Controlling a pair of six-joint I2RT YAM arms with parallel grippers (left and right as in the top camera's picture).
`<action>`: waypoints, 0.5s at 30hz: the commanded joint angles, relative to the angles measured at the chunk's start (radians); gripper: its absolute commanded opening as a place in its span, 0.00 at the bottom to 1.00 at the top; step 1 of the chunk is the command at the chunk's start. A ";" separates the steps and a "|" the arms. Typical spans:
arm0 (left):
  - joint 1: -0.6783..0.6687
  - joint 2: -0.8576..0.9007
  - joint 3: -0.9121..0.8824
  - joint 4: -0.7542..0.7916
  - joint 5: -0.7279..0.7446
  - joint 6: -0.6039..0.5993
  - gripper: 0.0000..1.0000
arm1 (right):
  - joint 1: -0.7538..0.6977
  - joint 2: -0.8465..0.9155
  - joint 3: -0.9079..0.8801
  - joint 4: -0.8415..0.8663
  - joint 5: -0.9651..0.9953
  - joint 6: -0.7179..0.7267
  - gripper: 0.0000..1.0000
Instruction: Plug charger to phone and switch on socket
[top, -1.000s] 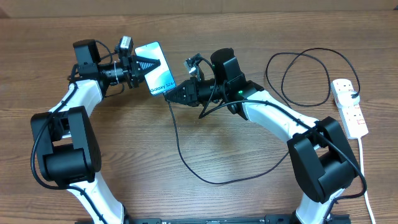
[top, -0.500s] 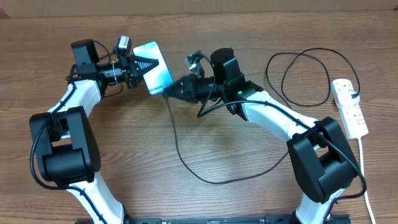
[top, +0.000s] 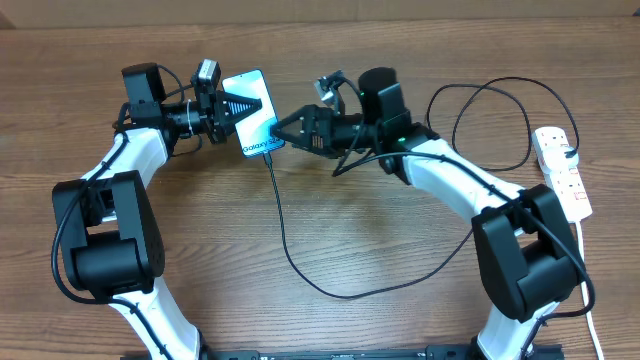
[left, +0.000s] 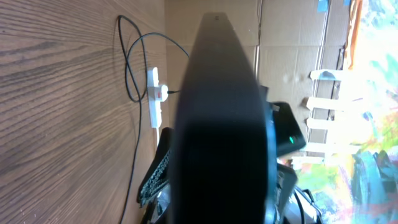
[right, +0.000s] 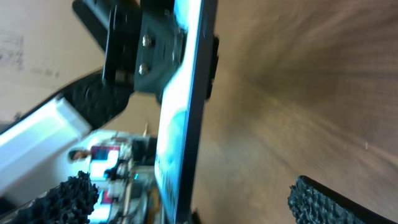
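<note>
Table (top: 210, 240) matt wood grain; phone (top: 262, 120) screen glossy.

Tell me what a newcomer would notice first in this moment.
The light blue phone stands out, clamped in the left gripper at the far middle of the table, with a thin black cable trailing from its lower end toward the near side. The right gripper hangs open right beside that end, and a white power strip lies at the right edge.
</note>
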 joint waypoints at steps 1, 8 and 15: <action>-0.002 -0.017 -0.002 0.008 0.045 0.023 0.04 | -0.026 -0.028 0.014 -0.058 -0.188 -0.088 1.00; -0.002 -0.017 -0.002 0.008 0.045 0.023 0.04 | -0.015 -0.028 0.013 -0.331 -0.132 -0.215 1.00; -0.003 -0.017 -0.002 0.008 0.029 0.037 0.04 | 0.027 -0.028 0.013 -0.335 -0.078 -0.216 1.00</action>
